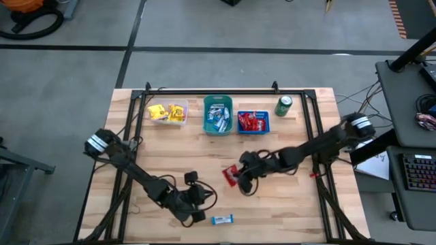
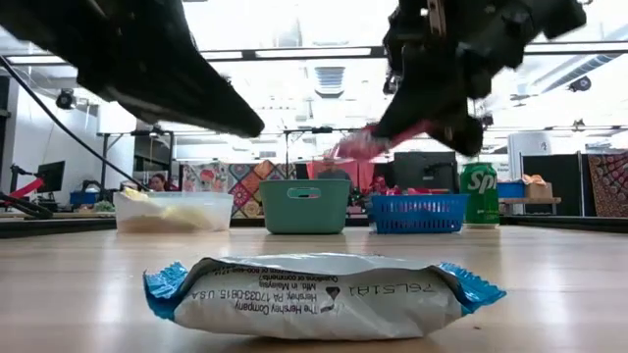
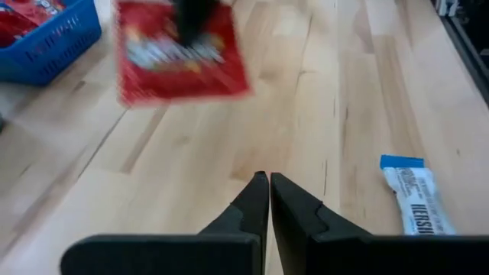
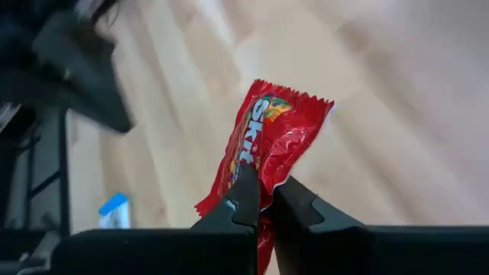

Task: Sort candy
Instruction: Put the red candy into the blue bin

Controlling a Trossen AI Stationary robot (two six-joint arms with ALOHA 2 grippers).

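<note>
overhead, the right gripper (image 1: 235, 178) is clenched on a red candy (image 1: 229, 174) mid-bench, near the blue bin (image 1: 253, 123). level view: it hangs lifted. left wrist: the left gripper (image 3: 268, 182) is shut, empty, beside a blue-white candy (image 3: 415, 201). next, i judge, carry red to the blue bin.

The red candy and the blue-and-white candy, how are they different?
The red candy is pinched in the right gripper and lifted off the table; the blue-and-white candy lies flat on the table, untouched. The red candy is in the middle of the table, while the blue-and-white one sits at the near edge by the shut left gripper. Both are small wrapped candies outside the bins.
</note>
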